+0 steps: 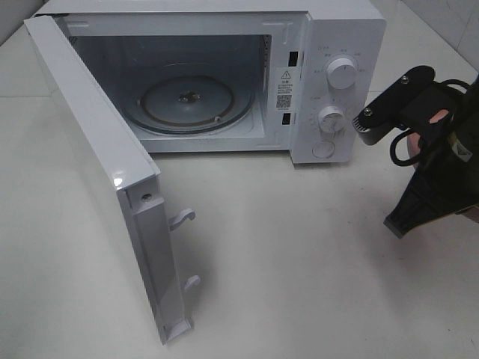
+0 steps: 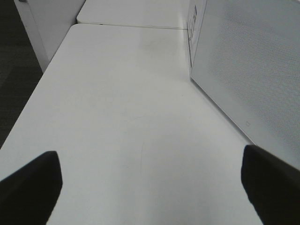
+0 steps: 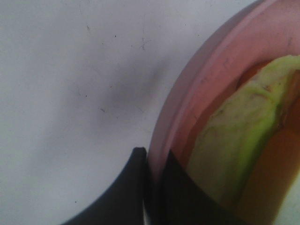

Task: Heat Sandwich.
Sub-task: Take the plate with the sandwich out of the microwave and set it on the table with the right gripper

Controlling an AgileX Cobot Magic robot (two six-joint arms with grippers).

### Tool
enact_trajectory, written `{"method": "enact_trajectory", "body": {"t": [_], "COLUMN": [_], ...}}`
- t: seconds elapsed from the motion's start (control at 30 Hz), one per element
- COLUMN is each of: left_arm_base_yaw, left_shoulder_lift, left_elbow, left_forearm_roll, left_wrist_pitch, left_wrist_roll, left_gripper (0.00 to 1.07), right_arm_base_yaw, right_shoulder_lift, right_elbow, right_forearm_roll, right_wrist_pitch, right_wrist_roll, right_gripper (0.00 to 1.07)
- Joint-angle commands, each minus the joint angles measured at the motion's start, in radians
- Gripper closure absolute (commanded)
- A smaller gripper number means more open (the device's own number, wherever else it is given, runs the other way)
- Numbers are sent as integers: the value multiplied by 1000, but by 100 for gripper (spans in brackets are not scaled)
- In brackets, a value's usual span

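Note:
In the right wrist view my right gripper (image 3: pixel 152 157) is shut on the rim of a round pink plate (image 3: pixel 201 84). The sandwich (image 3: pixel 239 136) lies on that plate; its pale green lettuce and orange-brown bread show, blurred. In the exterior high view the right arm (image 1: pixel 438 157) hangs at the right edge of the table, beside the microwave's control panel, and the plate shows only in part there, behind the gripper. My left gripper (image 2: pixel 150 187) is open over bare table with nothing between its fingers. It does not show in the exterior high view.
A white microwave (image 1: pixel 329 82) stands at the back, its door (image 1: pixel 97 172) swung wide open towards the front left. The glass turntable (image 1: pixel 191 101) inside is bare. The door's outer face (image 2: pixel 253 61) lies close beside my left gripper.

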Motion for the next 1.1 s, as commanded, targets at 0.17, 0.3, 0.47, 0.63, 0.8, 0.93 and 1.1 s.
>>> {"method": "enact_trajectory", "body": {"t": [0.17,0.3,0.47,0.63,0.8,0.93,1.1], "left_arm_base_yaw": [2,2,2,2,2,2,2], "left_shoulder_lift": [-26,-26,-26,-26,-26,-26,-26], "left_elbow": [3,3,3,3,3,3,3], "left_forearm_roll": [0,0,0,0,0,0,0], "left_wrist_pitch": [-5,-5,-5,-5,-5,-5,-5], "left_wrist_roll": [1,1,1,1,1,1,1], "left_gripper": [9,9,9,9,9,9,9], "right_arm_base_yaw": [-62,-90,-139,-186,-214,-236,-239], "right_shoulder_lift": [1,1,1,5,26,67,111], "right_elbow": [-11,-11,-11,-11,-11,-11,-11], "right_forearm_roll": [-37,-44,-58,-67,-87,-105,-144], "right_wrist_pitch": [-19,-26,-45,-62,-70,-82,-109], "right_wrist_roll": [69,75,79,82,83,90,142], "right_gripper": [107,107,107,107,107,107,107]}}
